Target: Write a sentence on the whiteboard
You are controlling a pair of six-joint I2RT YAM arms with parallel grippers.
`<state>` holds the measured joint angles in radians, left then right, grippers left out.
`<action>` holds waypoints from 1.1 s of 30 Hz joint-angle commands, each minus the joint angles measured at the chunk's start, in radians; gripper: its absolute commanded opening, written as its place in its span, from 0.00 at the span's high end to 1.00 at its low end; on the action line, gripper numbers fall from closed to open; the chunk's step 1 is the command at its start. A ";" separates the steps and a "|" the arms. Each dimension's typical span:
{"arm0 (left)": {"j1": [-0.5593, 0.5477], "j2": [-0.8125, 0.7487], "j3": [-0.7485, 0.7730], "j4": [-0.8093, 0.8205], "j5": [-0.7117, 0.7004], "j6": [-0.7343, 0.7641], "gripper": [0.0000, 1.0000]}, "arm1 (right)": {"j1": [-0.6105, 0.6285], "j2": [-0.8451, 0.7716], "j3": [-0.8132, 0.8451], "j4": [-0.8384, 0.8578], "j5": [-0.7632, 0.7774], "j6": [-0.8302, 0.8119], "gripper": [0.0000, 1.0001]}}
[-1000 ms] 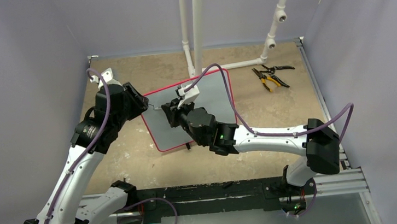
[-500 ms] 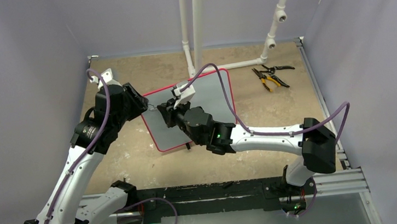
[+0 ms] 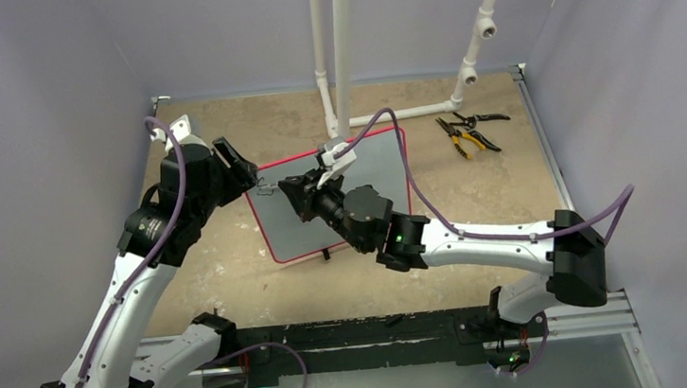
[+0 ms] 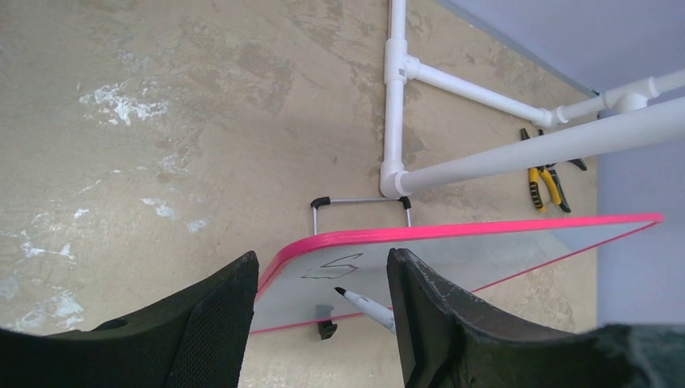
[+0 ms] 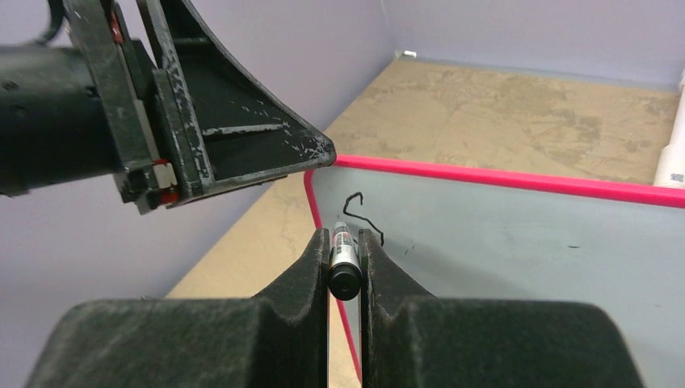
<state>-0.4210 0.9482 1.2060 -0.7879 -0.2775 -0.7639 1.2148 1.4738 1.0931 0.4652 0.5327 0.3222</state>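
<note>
Right hand (image 5: 345, 259) clamped tight on black marker (image 5: 342, 271), tip near whiteboard (image 5: 501, 226). Whiteboard propped tilted mid-tabletop (image 3: 233, 271). Sentence (image 5: 359, 221): only one black squiggle near left far corner. Left hand (image 4: 323, 257) at that corner, jaws apart, gripping nothing. Beyond: white pipe frame (image 3: 341, 42), pliers (image 3: 460, 141).

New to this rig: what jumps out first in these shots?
The red-edged whiteboard propped mid-table, with the right gripper shut on a black marker near its far-left corner. One black squiggle is written there. The left gripper stands open around that same corner.
</note>
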 commanded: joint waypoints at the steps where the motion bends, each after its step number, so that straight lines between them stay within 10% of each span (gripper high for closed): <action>1: 0.001 0.004 0.073 0.032 -0.005 0.029 0.39 | 0.003 -0.069 -0.009 0.017 0.079 0.032 1.00; 33: 0.001 0.062 0.009 0.064 0.003 0.018 0.40 | 0.002 -0.037 -0.001 0.001 0.112 0.005 1.00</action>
<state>-0.4210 1.0145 1.2190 -0.7403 -0.2581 -0.7559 1.2163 1.4364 1.0740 0.4549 0.6186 0.3389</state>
